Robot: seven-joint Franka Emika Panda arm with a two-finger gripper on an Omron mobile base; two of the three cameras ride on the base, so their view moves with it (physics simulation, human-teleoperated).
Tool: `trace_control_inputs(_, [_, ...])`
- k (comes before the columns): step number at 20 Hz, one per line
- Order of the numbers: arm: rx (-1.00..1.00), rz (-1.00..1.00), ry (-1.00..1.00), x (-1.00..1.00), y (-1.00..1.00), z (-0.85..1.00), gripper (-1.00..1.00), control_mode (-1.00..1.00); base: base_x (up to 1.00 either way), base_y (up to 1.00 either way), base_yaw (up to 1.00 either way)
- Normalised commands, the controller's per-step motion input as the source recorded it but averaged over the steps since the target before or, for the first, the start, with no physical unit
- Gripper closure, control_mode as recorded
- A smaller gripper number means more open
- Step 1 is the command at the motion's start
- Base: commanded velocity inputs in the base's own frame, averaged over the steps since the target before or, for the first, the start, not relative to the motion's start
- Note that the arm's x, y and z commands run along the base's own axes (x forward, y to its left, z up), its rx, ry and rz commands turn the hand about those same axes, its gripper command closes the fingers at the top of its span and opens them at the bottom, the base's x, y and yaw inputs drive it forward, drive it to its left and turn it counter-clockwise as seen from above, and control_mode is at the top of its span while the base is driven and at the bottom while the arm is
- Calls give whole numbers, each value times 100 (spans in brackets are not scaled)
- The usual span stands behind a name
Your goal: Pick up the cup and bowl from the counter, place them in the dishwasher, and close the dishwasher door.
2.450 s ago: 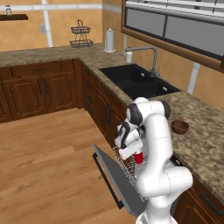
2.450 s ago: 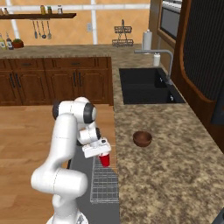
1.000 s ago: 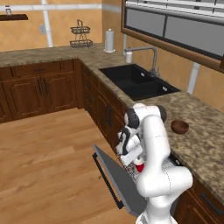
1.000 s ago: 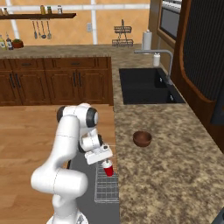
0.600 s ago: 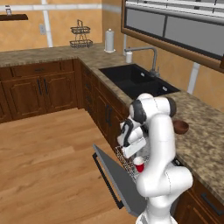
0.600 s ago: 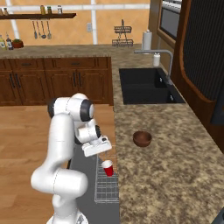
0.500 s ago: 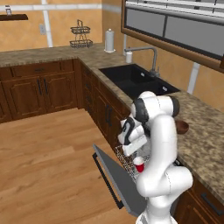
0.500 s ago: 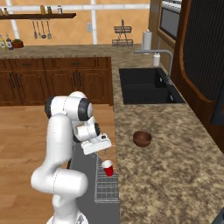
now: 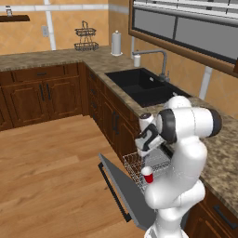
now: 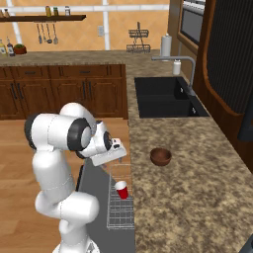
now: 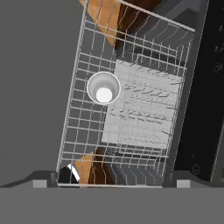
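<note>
Nearest the base, the dishwasher door (image 10: 94, 197) was seen lowered flat, with the white wire rack (image 10: 121, 202) drawn out over it. The cup (image 10: 121, 189) was found standing upright in the rack, mouth upward, close to the rack's outer edge; from the hand view its white inside (image 11: 103, 89) was seen from directly above. A second earlier the cup had been carried in the fingers; it was now released and the hand had been raised clear above it. The gripper (image 10: 117, 147) was held over the rack with nothing between the jaws; how widely they were parted could not be told.

The first placement was therefore judged complete, and the bowl was taken as the next item.

Farther out, the bowl (image 10: 160, 156) was observed resting on the counter (image 10: 197, 163), apart from the counter's front edge and well short of the sink (image 10: 165, 96). Bare granite was noted all round it, so an approach from above was judged unobstructed. The rack wires and the counter lip beside the hand were judged the edges to be cleared during the swing. Ample free rack space was noted beyond the cup. The door was still to be closed.
</note>
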Motion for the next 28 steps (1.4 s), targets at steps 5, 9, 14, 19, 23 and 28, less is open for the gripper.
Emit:
trace_control_inputs(5, [9, -4, -24, -26, -19, 94, -100, -100, 0, 0, 0])
trace_control_inputs(9, [0, -15, 0, 11, -54, 68, -100, -100, 0, 0, 0])
trace_control_inputs(14, [-1, -19, 12, 35, -56, 54, -100, -100, 0, 0, 0])
trace_control_inputs(19, [0, -10, 21, 39, -81, -2, -100, -100, 0, 0, 0])
trace_control_inputs(23, [3, 0, 10, 43, -50, 0, -100, -100, 0, 0, 0])
trace_control_inputs(28, [9, 3, 4, 27, -55, -15, -100, -100, 0, 0, 0])
